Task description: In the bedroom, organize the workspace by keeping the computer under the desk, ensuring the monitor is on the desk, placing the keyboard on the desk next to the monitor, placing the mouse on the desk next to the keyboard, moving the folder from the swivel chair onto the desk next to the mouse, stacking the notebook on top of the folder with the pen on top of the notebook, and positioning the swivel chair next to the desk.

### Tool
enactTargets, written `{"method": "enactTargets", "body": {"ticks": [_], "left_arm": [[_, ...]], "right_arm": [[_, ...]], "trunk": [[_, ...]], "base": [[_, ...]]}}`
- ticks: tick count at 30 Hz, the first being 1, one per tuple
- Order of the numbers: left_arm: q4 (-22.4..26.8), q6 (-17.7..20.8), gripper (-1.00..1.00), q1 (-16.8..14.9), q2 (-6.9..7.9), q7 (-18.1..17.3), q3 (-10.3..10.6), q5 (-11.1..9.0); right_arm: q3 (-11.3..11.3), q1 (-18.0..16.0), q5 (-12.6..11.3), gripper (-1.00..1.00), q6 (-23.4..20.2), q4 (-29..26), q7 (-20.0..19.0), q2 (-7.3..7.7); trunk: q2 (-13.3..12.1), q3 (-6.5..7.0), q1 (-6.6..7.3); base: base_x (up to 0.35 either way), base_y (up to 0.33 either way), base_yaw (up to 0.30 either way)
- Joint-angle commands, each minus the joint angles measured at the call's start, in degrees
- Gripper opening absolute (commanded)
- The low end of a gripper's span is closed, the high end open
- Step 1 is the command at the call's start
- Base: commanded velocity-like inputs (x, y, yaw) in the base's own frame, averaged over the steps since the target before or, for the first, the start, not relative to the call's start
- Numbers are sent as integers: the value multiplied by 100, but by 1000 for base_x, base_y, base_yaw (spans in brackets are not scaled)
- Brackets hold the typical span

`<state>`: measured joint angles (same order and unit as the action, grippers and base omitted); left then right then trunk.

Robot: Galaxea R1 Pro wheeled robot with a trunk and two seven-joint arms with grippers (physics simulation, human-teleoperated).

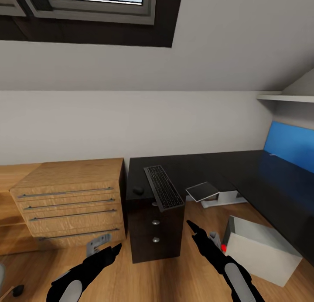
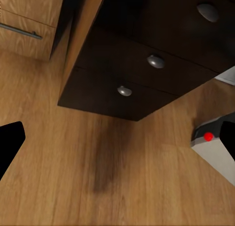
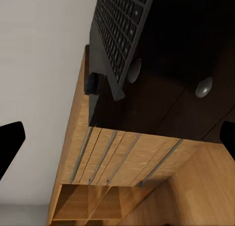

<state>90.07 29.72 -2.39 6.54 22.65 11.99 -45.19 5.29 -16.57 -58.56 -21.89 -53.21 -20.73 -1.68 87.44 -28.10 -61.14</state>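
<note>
Head view: slim dark grey keyboard [image 1: 164, 187] lies on the L-shaped black table [image 1: 209, 166], long axis running away from the robot, its near end overhanging the edge; small black mouse [image 1: 138, 190] just left of it. Pale grey computer tower [image 1: 261, 249] lies on the floor. Left wrist view: three silver drawer knobs [image 2: 155, 61]. Both claws [image 1: 114, 248] [image 1: 191, 225]: spread. No legible writing.

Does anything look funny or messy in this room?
Yes. The monitor lies flat on the desk, its stand sticking out sideways. The keyboard hangs over the desk's front edge. The computer is tipped on its side on the floor.
</note>
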Motion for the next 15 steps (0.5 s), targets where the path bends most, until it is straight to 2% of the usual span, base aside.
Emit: {"method": "enactTargets", "body": {"ticks": [1, 6, 9, 10, 11, 15], "left_arm": [[9, 3, 100, -5, 6, 61, 12, -60], [10, 3, 100, -4, 6, 81, 23, -57], [11, 3, 100, -3, 6, 81, 25, -53], [11, 5, 100, -3, 6, 81, 24, -52], [14, 7, 100, -4, 6, 82, 30, -52], [18, 7, 100, -4, 6, 82, 31, -51]], "right_arm": [[25, -4, -38, 100, -54, -4, -14, -7], [28, -4, -37, 100, -62, -11, -87, -7], [47, -4, -45, 100, -65, -13, -192, -2], [54, -4, -49, 100, -71, -13, -342, 2], [52, -4, -50, 100, -77, -12, -733, 12], [52, -1, -44, 100, -78, -7, -837, 14]], "trunk": [[45, -25, -22], [246, -115, -132], [246, -115, -132], [246, -115, -132], [286, -133, -154], [446, -204, -242]], "base": [[0, 0, 0], [0, 0, 0], [0, 0, 0], [0, 0, 0], [0, 0, 0], [0, 0, 0]]}}
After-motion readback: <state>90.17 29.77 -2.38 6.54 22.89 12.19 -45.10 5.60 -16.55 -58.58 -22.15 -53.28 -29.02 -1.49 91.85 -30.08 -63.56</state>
